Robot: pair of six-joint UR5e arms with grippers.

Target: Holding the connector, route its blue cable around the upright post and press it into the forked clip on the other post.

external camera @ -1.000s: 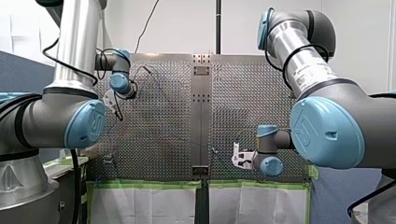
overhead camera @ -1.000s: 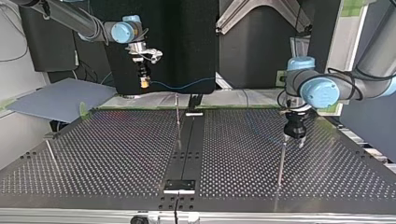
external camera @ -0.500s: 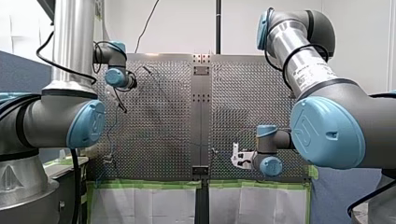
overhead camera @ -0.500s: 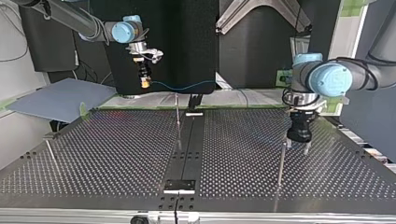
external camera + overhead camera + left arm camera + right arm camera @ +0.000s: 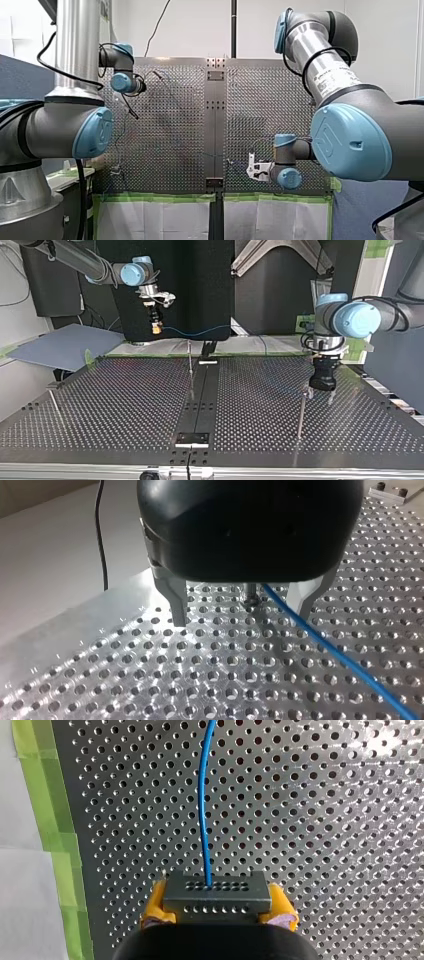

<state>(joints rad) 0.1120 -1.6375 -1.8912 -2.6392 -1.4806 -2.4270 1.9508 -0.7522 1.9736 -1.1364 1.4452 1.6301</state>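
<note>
R gripper (image 5: 218, 909): yellow pads clamped on connector (image 5: 216, 892), at ~10 o'clock of centre post (image 5: 190, 365) in top view, w/ blue cable (image 5: 202, 810) exiting straight ahead. L gripper (image 5: 242, 617): fingers wide, astride a post tip (image 5: 249, 600) at ~3 o'clock of centre post; cable runs just beside tip, not seated afaict. Looks like routing stage. Next prob needs R to sweep cable w/ tension, then press it into the fork.

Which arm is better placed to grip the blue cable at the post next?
Probably left: my left gripper is open, with the post tip and blue cable between its fingers, while my right gripper is shut on the connector.
</note>
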